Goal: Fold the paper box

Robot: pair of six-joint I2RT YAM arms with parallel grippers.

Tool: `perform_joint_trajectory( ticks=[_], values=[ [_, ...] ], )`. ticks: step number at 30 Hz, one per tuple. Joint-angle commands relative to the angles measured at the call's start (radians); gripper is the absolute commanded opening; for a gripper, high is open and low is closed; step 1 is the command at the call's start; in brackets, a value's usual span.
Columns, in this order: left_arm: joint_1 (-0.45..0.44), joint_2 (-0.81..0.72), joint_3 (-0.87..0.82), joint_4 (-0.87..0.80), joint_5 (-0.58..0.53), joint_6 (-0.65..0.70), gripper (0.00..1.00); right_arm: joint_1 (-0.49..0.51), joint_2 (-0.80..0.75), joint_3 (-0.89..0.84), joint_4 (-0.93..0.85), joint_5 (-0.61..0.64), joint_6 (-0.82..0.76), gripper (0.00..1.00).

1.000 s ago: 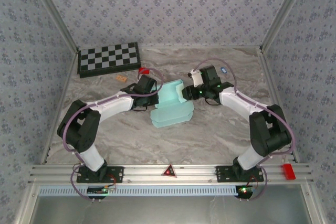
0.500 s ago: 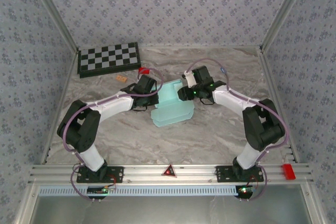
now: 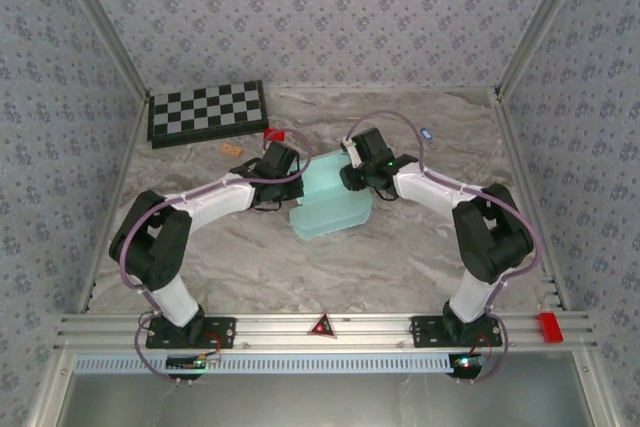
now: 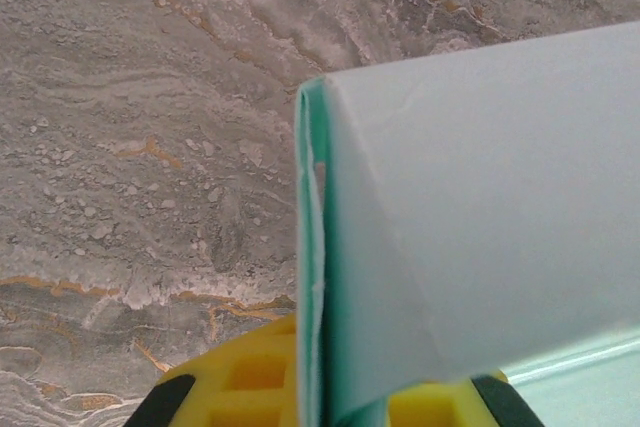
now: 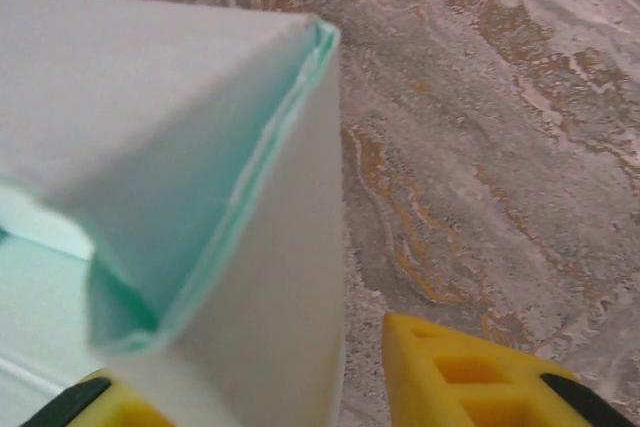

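Top camera: the paper box (image 3: 328, 209) lies at the middle of the marbled table (image 3: 420, 257), between the two wrists; it is pale blue-green thin card, a flat sheet with rounded near corners and a wall raised along its far part; the left gripper (image 3: 298, 179) meets that raised part from the left, the right gripper (image 3: 347, 178) from the right; the black-and-white checkerboard (image 3: 207, 112) lies well apart in the far left corner; against the picture a second ago the right arm has swung leftward and its wrist is closer over the box, while the left arm is where it was.

Left wrist camera: the paper box (image 4: 470, 207) rises as a smooth matte folded wall, with a sharp upright crease at its left edge showing greener card inside; the left gripper (image 4: 335, 399) is clamped on it, its yellow fingers (image 4: 235, 387) pressed to either side of the wall's foot; the table (image 4: 130, 147) behind is veined grey and brown.

Right wrist camera: two sheets of the paper box (image 5: 150, 107) meet at a pointed corner, with a greener hollow between them; the right gripper (image 5: 290, 392) straddles the nearer sheet, jaws partly apart; one of its yellow fingers (image 5: 470, 377) stands clear of the card, with a strip of table (image 5: 480, 147) between; the other is mostly hidden at the lower left.
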Motion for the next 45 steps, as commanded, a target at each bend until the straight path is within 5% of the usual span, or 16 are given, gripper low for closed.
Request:
perform_joint_trajectory(
  ticks=[1, 32, 45],
  values=[
    [-0.004, 0.009, 0.033, 0.008, 0.017, 0.01, 0.0, 0.008, 0.016, 0.028, -0.038, 0.107, 0.006, 0.34],
    [-0.003, 0.016, 0.032, 0.008, 0.013, -0.001, 0.0, 0.08, 0.155, 0.173, -0.259, 0.435, 0.018, 0.28],
    [-0.004, 0.023, 0.038, 0.002, 0.012, -0.003, 0.0, 0.108, 0.222, 0.241, -0.377, 0.607, 0.147, 0.27]
  ],
)
